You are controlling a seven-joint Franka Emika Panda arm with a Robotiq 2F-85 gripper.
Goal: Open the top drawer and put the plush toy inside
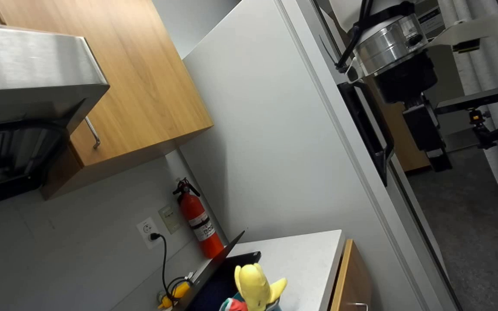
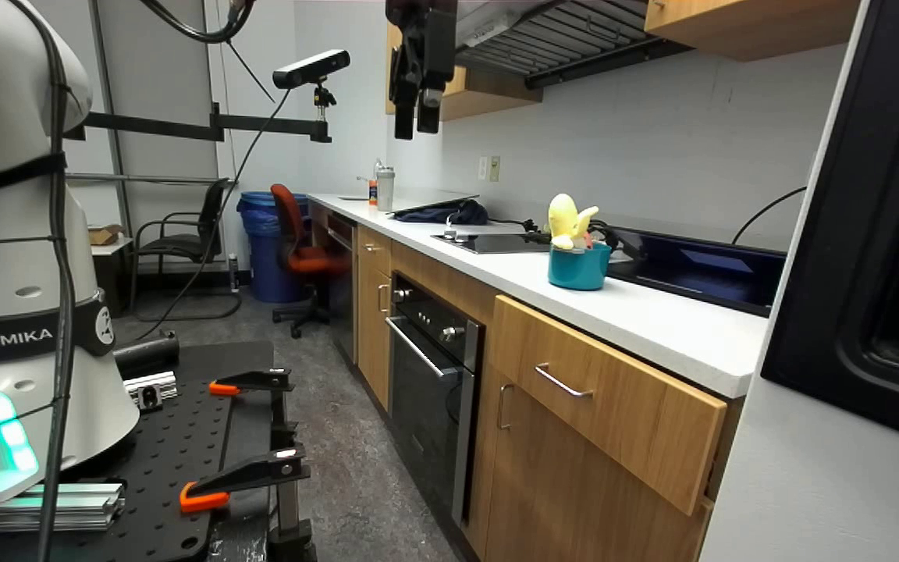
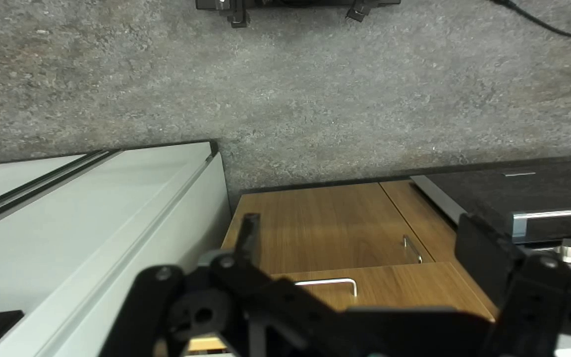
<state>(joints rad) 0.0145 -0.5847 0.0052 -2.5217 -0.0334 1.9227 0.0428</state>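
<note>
The top drawer (image 2: 613,398) has a light wood front and a silver bar handle (image 2: 563,381). Its front stands slightly out from the cabinet, with a narrow dark gap behind it in an exterior view; the inside is hidden. On the counter, the yellow plush toy (image 2: 564,220) pokes up out of a teal pot (image 2: 577,268). High above the counter's level and away from both hangs my gripper (image 2: 417,119), pointing down. In the wrist view the gripper (image 3: 365,245) is open, its fingers wide apart with nothing held; the drawer front (image 3: 404,285) shows below and beyond them.
A dark blue-black tray (image 2: 699,265) lies behind the pot. An oven (image 2: 430,390) adjoins the drawer cabinet. A tall white panel (image 1: 283,151) rises beside the counter's end. Overhead are a range hood (image 1: 28,65) and a wood wall cabinet (image 1: 136,86).
</note>
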